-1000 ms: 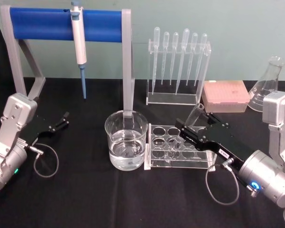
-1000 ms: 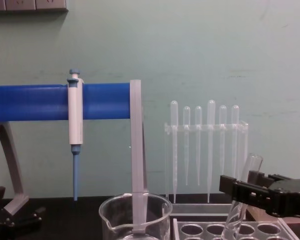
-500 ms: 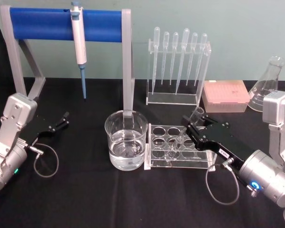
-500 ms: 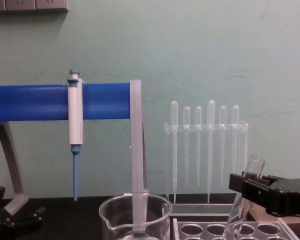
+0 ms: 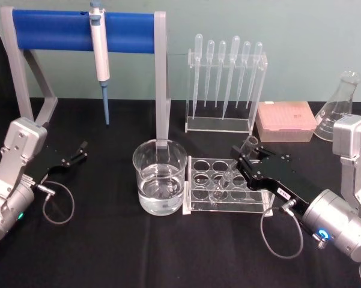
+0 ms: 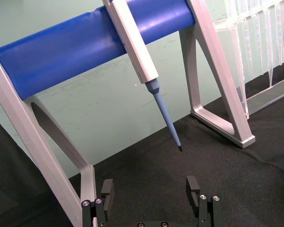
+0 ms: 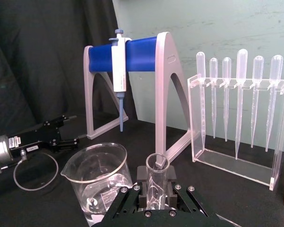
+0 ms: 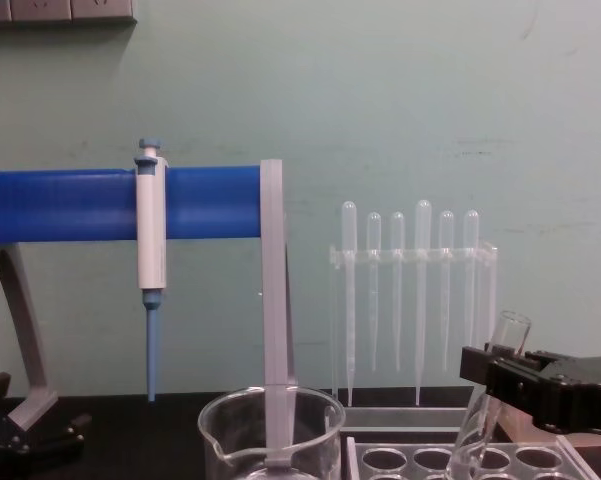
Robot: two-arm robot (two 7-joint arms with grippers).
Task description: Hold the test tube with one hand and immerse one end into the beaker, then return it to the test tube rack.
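Note:
The test tube (image 5: 233,170) leans in the clear holed rack (image 5: 199,203), its rounded end down in a hole and its open rim (image 8: 510,321) up and to the right. My right gripper (image 5: 238,161) is shut on its upper half, and in the right wrist view the glass (image 7: 157,182) sits between the black fingers (image 7: 174,188). The beaker (image 5: 160,176), holding some water, stands just left of the rack, and its spout rim (image 8: 270,412) shows low in the chest view. My left gripper (image 5: 81,151) rests open on the table at the far left, with nothing between its fingers (image 6: 193,188).
A blue-barred stand (image 5: 84,30) with a hanging micropipette (image 5: 100,51) is behind the beaker. A pipette rack (image 5: 225,84), a pink tip box (image 5: 285,120) and a conical flask (image 5: 339,108) line the back right. Open black cloth lies in front.
Over the last second my right gripper stayed in place and closed its fingers on the tube, bringing the tube slightly more upright in the rack. The left arm stayed put.

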